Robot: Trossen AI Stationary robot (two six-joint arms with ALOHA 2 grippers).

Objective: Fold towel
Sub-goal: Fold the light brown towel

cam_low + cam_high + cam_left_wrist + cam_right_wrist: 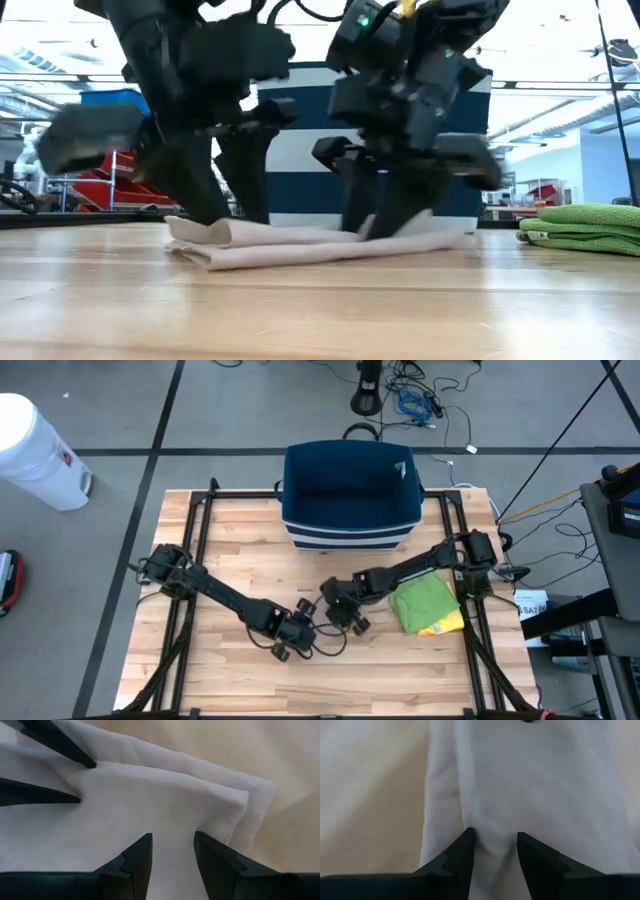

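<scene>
A pale, cream-white towel [300,243] lies on the table [230,570], a butcher-block top of light wooden strips, near the middle toward the front edge; in the high view the two arms hide most of it. From table height it shows as a low, flat bundle of soft cloth, folded over itself in at least two layers with rounded fold edges at its ends. The left gripper [172,852] stands down on the towel, its two dark, wedge-shaped jaws set a narrow gap apart with their tips pressed against the cloth; smooth, fine-woven fabric fills the gap, but whether they pinch it cannot be told. In the left wrist view the cloth has stacked layers ending in a squared corner, with soft creases running along the edges. The right gripper [495,845] is likewise down on the towel just beside the left one, its jaws narrowly parted, with a raised ridge of cloth running between the tips; a long fold edge lies along one side against the bare wood. At the right side of the table a lime-green cloth [428,603] lies folded into a thick pad on something yellow. At the table's far edge, on the top, stands a navy fabric bin [350,495] with a white stripe low on its front, boxy and open-topped.
</scene>
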